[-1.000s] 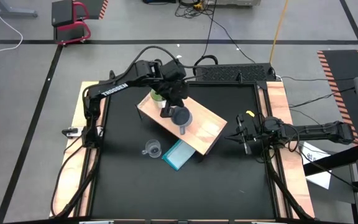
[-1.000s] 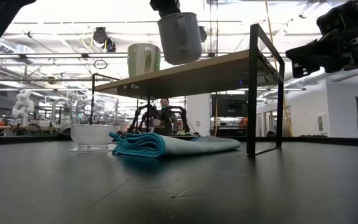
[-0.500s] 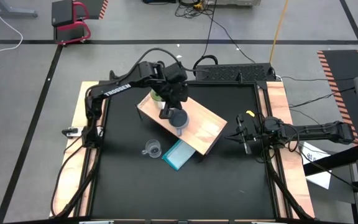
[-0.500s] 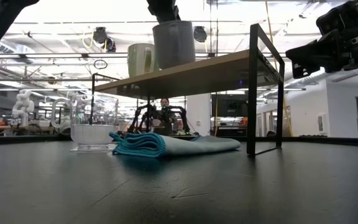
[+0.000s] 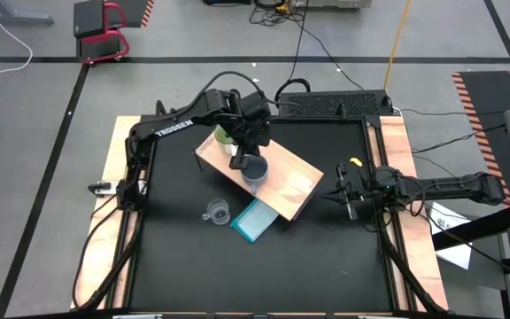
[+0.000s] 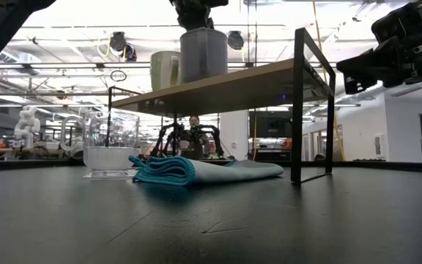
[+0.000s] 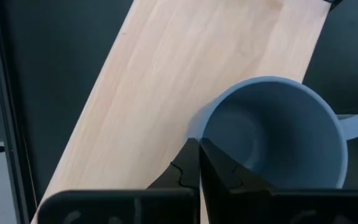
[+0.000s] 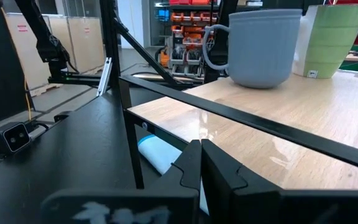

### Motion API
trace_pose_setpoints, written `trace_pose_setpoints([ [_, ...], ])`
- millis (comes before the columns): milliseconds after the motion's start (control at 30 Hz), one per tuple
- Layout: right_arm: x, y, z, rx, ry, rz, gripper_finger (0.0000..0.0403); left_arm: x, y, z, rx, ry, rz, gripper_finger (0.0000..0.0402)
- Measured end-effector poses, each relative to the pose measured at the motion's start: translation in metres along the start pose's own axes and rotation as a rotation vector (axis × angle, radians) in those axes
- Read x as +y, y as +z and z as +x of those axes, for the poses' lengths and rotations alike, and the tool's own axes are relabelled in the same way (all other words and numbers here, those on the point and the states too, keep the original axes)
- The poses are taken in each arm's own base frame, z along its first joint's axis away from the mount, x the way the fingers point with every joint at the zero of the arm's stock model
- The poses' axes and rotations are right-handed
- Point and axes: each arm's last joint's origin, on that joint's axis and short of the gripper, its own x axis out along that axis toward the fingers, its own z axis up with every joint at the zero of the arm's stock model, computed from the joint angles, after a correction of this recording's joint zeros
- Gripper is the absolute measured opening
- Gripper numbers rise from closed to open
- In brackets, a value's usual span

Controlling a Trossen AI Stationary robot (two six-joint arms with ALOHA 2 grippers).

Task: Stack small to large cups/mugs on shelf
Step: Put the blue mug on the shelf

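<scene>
The grey-blue mug (image 8: 260,46) stands upright on the wooden shelf (image 5: 288,187), right beside the lime-green mug (image 8: 331,37), whose base also rests on the board. My left gripper (image 7: 199,165) comes down from above and is shut on the grey-blue mug (image 6: 204,53). The clear glass cup (image 5: 217,212) stands on the black table in front of the shelf. My right gripper (image 5: 348,191) waits shut at the table's right side, level, pointing at the shelf. My left gripper pinches the grey-blue mug's rim (image 7: 199,134) on the side away from the handle, one finger inside the mug and one outside. The fingers slant steeply down from above. The mug is upright with its base on the shelf board (image 6: 205,81).
A folded light-blue cloth (image 5: 255,220) lies on the table at the shelf's near edge, next to the glass cup (image 6: 110,150). The shelf's right half (image 5: 297,184) is bare board. Wooden borders edge the black table on both sides.
My left gripper has gone down and a little toward the green mug, still shut on the grey-blue mug. The mug hung tilted above the shelf; now it is upright with its base on the board beside the green mug.
</scene>
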Motion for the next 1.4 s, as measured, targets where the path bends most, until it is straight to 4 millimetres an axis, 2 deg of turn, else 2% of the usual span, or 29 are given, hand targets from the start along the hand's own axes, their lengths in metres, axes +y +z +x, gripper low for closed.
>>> trace_pose_setpoints([
  [933,0.000,0.000,0.000,0.003,0.000,0.006,0.0000,0.005,0.002,-0.001,-0.029,0.041,0.028,0.0002],
  [1200,0.000,0.000,0.000,0.005,0.000,0.014,0.0000,0.014,0.003,0.013,-0.019,0.038,0.016,0.0002],
  [1400,0.000,-0.002,0.001,0.024,0.000,0.029,0.0000,0.015,0.002,0.016,-0.009,0.029,0.006,0.0010],
])
